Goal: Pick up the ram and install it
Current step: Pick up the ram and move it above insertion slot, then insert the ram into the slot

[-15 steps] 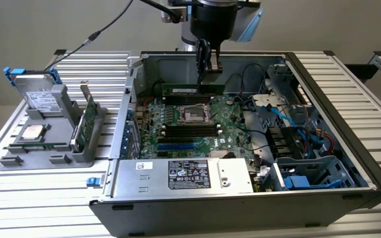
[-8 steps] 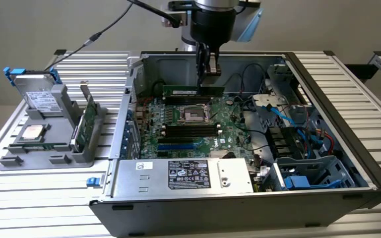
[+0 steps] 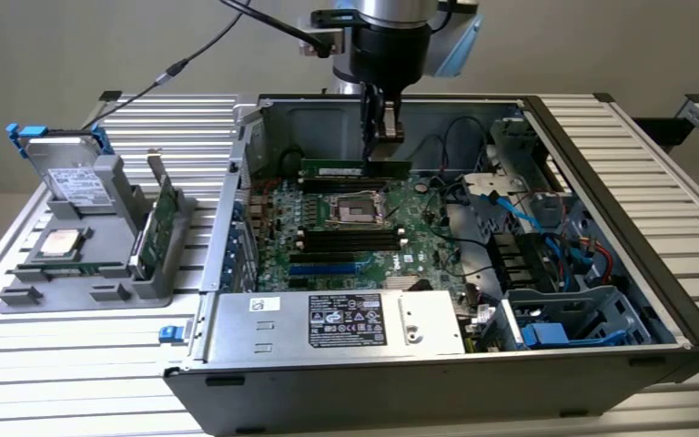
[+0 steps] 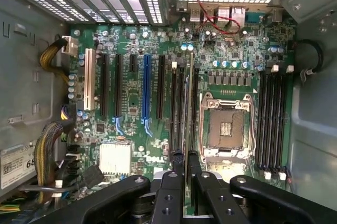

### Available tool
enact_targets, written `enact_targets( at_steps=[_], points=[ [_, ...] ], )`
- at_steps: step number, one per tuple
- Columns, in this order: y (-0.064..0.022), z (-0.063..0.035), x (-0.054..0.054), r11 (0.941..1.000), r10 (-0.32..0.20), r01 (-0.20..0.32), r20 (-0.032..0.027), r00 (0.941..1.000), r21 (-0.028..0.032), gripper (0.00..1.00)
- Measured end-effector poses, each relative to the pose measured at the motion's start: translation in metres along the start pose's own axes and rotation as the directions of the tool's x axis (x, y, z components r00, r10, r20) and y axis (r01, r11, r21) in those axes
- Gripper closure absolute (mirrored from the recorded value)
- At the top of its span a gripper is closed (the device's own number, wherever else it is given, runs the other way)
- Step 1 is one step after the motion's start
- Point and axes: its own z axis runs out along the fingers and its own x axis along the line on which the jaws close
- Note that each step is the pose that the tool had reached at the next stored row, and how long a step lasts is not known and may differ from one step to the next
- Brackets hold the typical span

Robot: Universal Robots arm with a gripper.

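While our pincer (image 3: 382, 146) clamps the ram (image 3: 343, 168), we list the memory slots (image 4: 175, 103) directly beneath it. Risk: any tilt or offset could jam the stick against a slot edge.

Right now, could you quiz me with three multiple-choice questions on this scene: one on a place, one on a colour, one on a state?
1. Where is the long, thin green ram stick?
A) on a grey tray
B) inside the open metal computer case, over the large flat motherboard
C) on the slatted table

2. What colour is the motherboard?
A) green
B) red
C) white

3. The black gripper is:
A) open and empty
B) holding a cable
C) shut on the ram stick

Answers: 1 B, the exterior view shows the stick over the board; 2 A, green shows between the slots; 3 C, the fingers clamp the stick's edge.
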Motion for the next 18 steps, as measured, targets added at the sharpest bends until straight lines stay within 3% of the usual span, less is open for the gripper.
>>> enact_targets(
  at_steps=[5,18],
  points=[
    [-0.0022,0.0025,-0.004,1.0,0.002,-0.002,-0.0067,1.0,0.0057,0.86],
    [-0.0023,0.0025,-0.004,1.0,0.002,-0.002,-0.0069,1.0,0.0056,0.86]
  ],
)
